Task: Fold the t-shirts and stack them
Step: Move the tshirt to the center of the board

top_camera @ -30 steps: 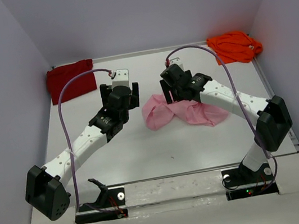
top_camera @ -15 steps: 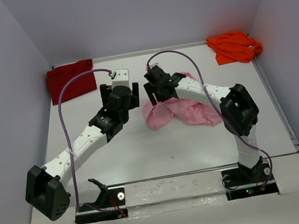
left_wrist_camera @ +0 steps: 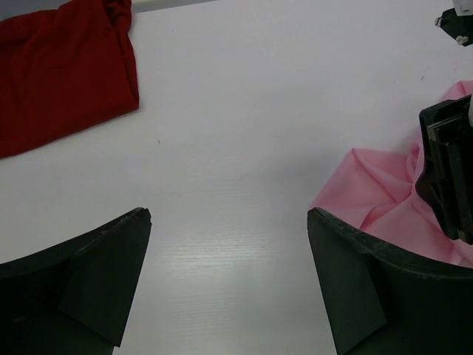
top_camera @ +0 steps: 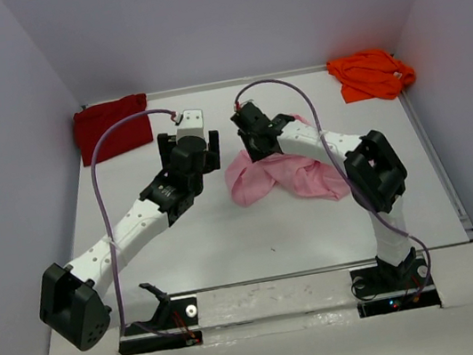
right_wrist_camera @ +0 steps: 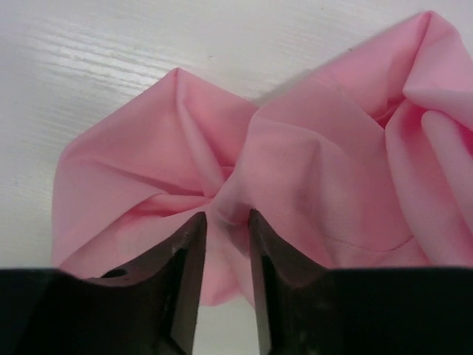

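Note:
A crumpled light pink t-shirt (top_camera: pixel 289 178) lies mid-table. My right gripper (top_camera: pixel 252 142) points down on its far left part. In the right wrist view, that gripper (right_wrist_camera: pixel 228 220) is shut on a bunched fold of the pink t-shirt (right_wrist_camera: pixel 325 163), with creases fanning out from the pinch. My left gripper (top_camera: pixel 189 149) hovers just left of the pink cloth. Its jaws (left_wrist_camera: pixel 229 222) are wide open over bare table, with nothing between them. A dark red t-shirt (top_camera: pixel 112 130) lies at the far left corner. A bright orange t-shirt (top_camera: pixel 371 73) lies at the far right corner.
In the left wrist view, the dark red t-shirt (left_wrist_camera: pixel 59 74) fills the upper left and the pink t-shirt (left_wrist_camera: pixel 369 192) lies at the right, with the right arm's black gripper body (left_wrist_camera: pixel 447 170) over it. Grey walls enclose the white table (top_camera: pixel 227 233) on three sides.
My right arm swung left across the pink t-shirt, and its jaws closed from wide open onto a fold. The left arm stayed still and open.

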Available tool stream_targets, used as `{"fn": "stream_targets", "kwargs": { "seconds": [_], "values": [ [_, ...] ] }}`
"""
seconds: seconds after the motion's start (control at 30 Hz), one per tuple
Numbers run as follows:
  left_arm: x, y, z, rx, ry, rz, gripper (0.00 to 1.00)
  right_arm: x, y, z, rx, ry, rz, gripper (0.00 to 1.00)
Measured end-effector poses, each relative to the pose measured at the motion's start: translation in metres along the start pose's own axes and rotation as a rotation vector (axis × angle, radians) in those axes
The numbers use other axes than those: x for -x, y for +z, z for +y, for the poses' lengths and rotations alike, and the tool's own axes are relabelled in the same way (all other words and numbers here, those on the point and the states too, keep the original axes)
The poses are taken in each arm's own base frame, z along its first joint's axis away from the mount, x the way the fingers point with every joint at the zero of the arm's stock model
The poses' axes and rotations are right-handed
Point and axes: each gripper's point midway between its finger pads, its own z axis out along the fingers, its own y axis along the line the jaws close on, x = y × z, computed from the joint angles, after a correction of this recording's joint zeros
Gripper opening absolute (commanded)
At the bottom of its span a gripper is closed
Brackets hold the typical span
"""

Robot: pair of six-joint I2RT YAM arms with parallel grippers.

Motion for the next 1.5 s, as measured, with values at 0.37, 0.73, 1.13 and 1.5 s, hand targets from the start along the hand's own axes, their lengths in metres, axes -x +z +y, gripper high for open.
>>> {"fn": "stream_targets", "kwargs": {
  "seconds": [0.37,0.73,1.13,1.5],
  "values": [
    [0.002,-0.001,0.001,-0.001,-0.004,-0.006,0.99,-0.023,0.016,-0.027,-0.047,0.022,0.056,0.00],
    [0.003,-0.002,0.001,-0.003,-0.005,-0.007,0.99,0.019,-0.044,-0.012,0.065,0.046,-0.068,0.00],
    [0.002,-0.002,0.001,-0.003,-0.005,-0.007,0.99,0.097,-0.197,0.044,0.253,0.014,-0.350,0.00],
    [0.002,-0.002,0.001,-0.003,-0.004,-0.007,0.99,0.115,-0.291,-0.057,0.010,0.124,-0.536,0.00]
  ]
}}
